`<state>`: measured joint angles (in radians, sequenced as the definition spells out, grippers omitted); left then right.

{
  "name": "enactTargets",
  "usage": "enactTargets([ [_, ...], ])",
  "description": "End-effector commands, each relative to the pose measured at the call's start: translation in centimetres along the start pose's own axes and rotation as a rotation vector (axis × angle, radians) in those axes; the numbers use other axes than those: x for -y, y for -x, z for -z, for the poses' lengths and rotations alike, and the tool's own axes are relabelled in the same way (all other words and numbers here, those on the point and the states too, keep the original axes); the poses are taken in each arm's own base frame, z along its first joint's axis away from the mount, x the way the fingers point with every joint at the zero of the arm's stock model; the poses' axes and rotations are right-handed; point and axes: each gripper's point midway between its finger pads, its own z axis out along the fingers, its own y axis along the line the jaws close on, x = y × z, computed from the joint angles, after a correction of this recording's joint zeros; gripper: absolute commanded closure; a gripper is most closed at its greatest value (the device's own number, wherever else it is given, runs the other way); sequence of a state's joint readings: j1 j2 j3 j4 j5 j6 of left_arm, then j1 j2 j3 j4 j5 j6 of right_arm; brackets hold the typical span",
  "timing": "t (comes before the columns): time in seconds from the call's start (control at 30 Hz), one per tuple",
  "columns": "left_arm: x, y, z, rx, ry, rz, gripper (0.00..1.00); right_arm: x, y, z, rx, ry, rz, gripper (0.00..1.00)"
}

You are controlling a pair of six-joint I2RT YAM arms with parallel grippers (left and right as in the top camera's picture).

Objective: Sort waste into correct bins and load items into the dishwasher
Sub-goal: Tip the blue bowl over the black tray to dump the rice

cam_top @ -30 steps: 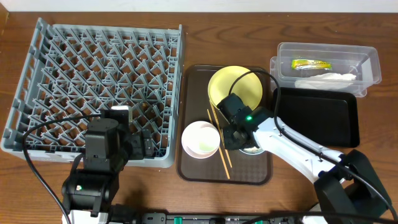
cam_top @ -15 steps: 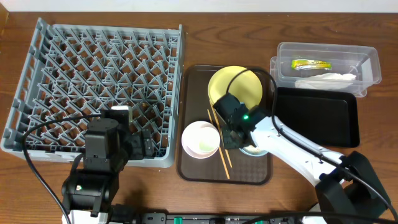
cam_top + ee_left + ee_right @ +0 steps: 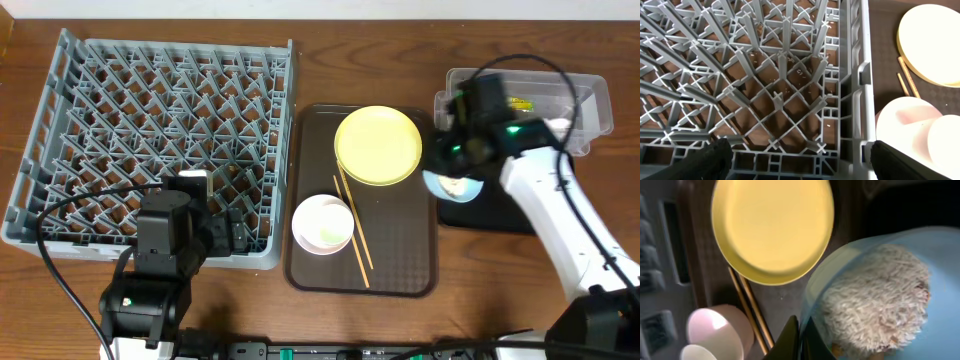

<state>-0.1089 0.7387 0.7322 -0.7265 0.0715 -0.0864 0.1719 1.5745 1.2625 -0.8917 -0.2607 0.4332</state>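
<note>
- Down at the near edge, brown wooden table (image 3: 30, 300) shows bare on either side of the left arm.
- Left gripper (image 3: 800, 162) hovers over the near right corner of the grey dish rack (image 3: 150, 130). Its fingers are spread wide with nothing between them, and pale specks dot the wood under the grid.
- Just right of the rack lies the brown serving tray (image 3: 400, 270). The white bowl (image 3: 322, 222) sits at its near left. The small white cup (image 3: 946, 147) overlaps the bowl, and I can't tell whether it is in it or beside it.
- Two wooden chopsticks (image 3: 352, 230) lie side by side just right of that bowl, angled toward the far end.
- Farther up the tray, the yellow plate (image 3: 378, 146) lies flat.
- Right of the plate, the right gripper (image 3: 800, 335) has its fingers pressed together on the rim of the light blue bowl (image 3: 940, 280). It holds the bowl over the left edge of the black tray (image 3: 490, 215). A heap of rice-like crumbs (image 3: 875, 295) sits inside.
- Farthest back right stands the clear tub (image 3: 590, 100). The green-yellow wrapper (image 3: 520, 103) and the white tissue (image 3: 560, 125) are in it, both partly hidden by the arm.
</note>
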Motion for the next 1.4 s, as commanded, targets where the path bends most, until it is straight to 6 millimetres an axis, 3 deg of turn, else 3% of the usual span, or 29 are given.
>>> enactTargets([
  [0.0, 0.2, 0.9, 0.6, 0.026, -0.004, 0.009, 0.09, 0.3, 0.8, 1.4, -0.013, 0.176, -0.016, 0.99],
  [0.43, 0.2, 0.9, 0.6, 0.026, -0.004, 0.009, 0.09, 4.6, 1.9, 4.1, 0.070, 0.820, -0.262, 0.99],
  [0.8, 0.2, 0.9, 0.6, 0.026, -0.004, 0.009, 0.09, 11.3, 2.4, 3.3, 0.152, 0.863, -0.537, 0.99],
  [1.07, 0.2, 0.9, 0.6, 0.026, -0.004, 0.009, 0.09, 17.8, 3.7, 6.4, 0.313, 0.870, -0.697, 0.99],
  [1.17, 0.2, 0.9, 0.6, 0.026, -0.004, 0.009, 0.08, 18.3, 3.7, 7.4, 0.332, 0.910, -0.702, 0.99],
  [1.27, 0.2, 0.9, 0.6, 0.026, -0.004, 0.009, 0.09, 16.4, 3.6, 9.6, 0.319, 1.048, -0.582, 0.99],
  [1.37, 0.2, 0.9, 0.6, 0.026, -0.004, 0.009, 0.09, 15.8, 3.5, 10.2, 0.309, 1.089, -0.543, 0.99],
])
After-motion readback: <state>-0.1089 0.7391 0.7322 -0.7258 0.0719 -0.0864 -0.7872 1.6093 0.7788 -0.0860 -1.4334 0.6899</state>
